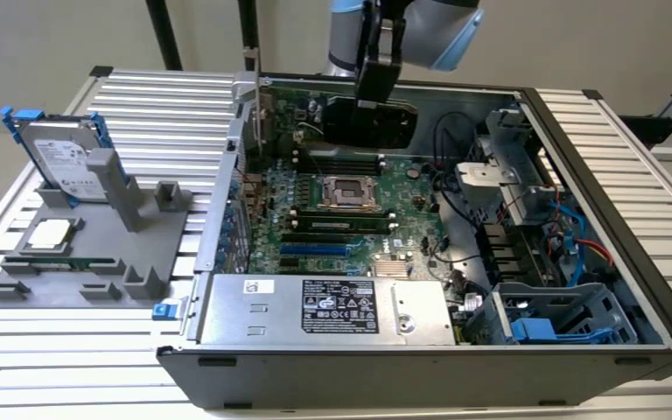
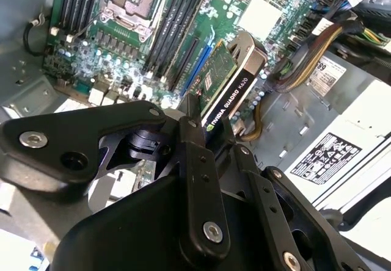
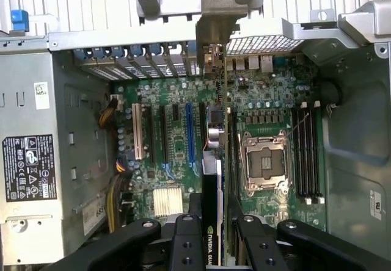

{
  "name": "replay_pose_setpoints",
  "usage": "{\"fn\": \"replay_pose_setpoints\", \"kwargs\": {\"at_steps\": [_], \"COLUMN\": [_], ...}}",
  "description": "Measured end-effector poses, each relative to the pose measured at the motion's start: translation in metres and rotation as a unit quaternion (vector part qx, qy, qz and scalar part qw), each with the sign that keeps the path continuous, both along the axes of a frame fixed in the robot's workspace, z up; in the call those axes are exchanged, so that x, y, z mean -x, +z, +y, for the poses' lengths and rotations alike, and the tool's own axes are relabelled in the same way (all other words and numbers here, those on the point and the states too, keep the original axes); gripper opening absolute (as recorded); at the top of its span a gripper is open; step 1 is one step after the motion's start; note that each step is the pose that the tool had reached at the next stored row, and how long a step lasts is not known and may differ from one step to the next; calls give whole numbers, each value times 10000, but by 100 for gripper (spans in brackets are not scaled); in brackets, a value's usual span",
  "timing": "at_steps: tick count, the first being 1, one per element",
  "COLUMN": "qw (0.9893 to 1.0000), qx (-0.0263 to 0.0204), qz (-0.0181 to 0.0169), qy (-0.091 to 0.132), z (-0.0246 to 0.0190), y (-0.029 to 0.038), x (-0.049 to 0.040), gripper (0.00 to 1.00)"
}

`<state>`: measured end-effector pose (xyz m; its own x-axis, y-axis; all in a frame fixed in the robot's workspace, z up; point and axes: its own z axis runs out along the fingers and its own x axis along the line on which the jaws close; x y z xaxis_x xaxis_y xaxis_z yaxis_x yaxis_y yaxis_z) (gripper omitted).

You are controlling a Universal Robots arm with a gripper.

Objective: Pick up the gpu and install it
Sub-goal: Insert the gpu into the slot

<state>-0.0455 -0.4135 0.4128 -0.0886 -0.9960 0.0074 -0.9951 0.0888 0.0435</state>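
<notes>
My gripper [image 1: 376, 86] hangs over the back of the open computer case [image 1: 616, 219] and is shut on the gpu [image 1: 370, 125], which shows there as a dark slab above the motherboard [image 1: 348, 223]. In the second wrist view the gpu [image 2: 227, 86] is a green card with a black cooler, clamped between the black fingers [image 2: 194, 138] of the gripper [image 2: 206, 124]. In the first wrist view the gpu [image 3: 213, 179] is seen edge-on above the expansion slots, next to a blue slot [image 3: 190, 133]. Its silver bracket [image 3: 211, 21] reaches the case's rear wall, and the gripper [image 3: 212, 225] holds its near end.
On the exterior view's left a grey fixture [image 1: 137, 262] carries a silver hard drive with blue rails [image 1: 62, 157], a processor chip [image 1: 52, 234] and a memory stick [image 1: 62, 262]. Inside the case are the power supply [image 1: 325, 306], the CPU socket [image 1: 346, 192], cables [image 1: 570, 236] and a drive cage [image 1: 558, 319].
</notes>
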Motion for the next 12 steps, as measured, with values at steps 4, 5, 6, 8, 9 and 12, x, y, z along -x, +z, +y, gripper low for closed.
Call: {"fn": "replay_pose_setpoints", "kwargs": {"at_steps": [4, 5, 6, 8, 9, 12], "qw": [10000, 10000, 10000, 10000, 10000, 10000], "qx": [0, -1, 0, -1, -1, -9], "qz": [0, 0, 0, 0, 0, 0], "qy": [1, 1, 1, 2, 1, 1], "z": [1, 1, 1, 1, 1, 1], "y": [-2, -8, -20, -44, -56, -91], "x": [-1, -1, -1, -1, -1, -2], "gripper": [0, 0, 0, 0, 0, 0]}}
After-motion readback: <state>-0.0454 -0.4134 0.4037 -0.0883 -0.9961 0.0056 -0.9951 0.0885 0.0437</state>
